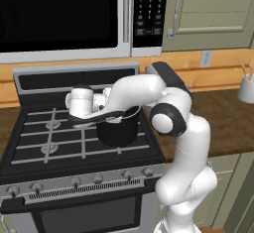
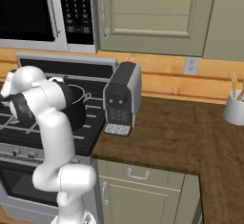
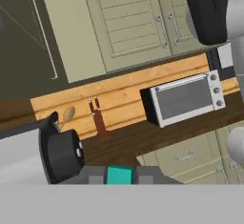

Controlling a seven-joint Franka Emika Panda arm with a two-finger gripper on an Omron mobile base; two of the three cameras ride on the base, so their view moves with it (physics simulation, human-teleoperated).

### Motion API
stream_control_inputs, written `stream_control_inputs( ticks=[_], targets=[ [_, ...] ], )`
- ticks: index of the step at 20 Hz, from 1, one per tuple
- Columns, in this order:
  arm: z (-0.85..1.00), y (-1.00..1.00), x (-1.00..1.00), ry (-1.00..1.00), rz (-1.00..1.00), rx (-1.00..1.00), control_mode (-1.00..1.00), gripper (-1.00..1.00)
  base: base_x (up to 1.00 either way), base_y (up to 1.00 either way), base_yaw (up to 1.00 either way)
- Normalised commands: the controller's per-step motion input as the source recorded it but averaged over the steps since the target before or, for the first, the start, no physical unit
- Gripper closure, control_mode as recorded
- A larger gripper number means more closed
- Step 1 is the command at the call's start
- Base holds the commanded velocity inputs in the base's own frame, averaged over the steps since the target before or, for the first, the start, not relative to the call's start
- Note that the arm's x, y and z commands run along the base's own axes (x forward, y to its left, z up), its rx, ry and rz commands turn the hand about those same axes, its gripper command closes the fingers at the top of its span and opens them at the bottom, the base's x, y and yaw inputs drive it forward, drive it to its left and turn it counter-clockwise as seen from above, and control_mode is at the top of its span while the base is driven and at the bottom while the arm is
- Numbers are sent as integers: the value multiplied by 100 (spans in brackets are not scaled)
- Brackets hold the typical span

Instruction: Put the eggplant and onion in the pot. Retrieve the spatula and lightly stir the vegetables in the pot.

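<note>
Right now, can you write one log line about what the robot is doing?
place: stove | pot: on burner grate | gripper: shut on spatula, green part between fingertips | arm: over pot

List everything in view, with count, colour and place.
Cylindrical silver-rimmed cooking pot: one, black, on the stove.
Gas stove with knobs: one, black, below the microwave.
Built-in microwave: one, silver and black, above the stove.
Boxy coffee machine: one, silver and black, on the wooden counter right of the stove.
Cup of pale wooden utensils: one, grey, far right on the counter.
Toaster oven: one, silver, on a counter in the hand view.
Slim spatula: one, green part, apparently between the tool's fingers.
Robot arm: one, white, over the stove; tool shut.
</note>
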Motion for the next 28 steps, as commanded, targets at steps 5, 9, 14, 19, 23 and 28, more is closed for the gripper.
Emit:
stream_control_inputs(
  ticks=[5, 9, 14, 19, 23, 28],
  targets=[
    [-32, 0, 17, 14, -11, 0, -100, 100, 0, 0, 0],
    [42, 0, 22, 4, -13, 1, -100, 100, 0, 0, 0],
    [89, -8, -29, 14, -16, 5, -100, 100, 0, 0, 0],
    [34, -29, -52, 32, -17, 0, -100, 100, 0, 0, 0],
    [31, -13, -29, 36, -18, 0, -100, 100, 0, 0, 0],
    [0, -6, -2, 45, -17, -3, -100, 100, 0, 0, 0]
  ],
)
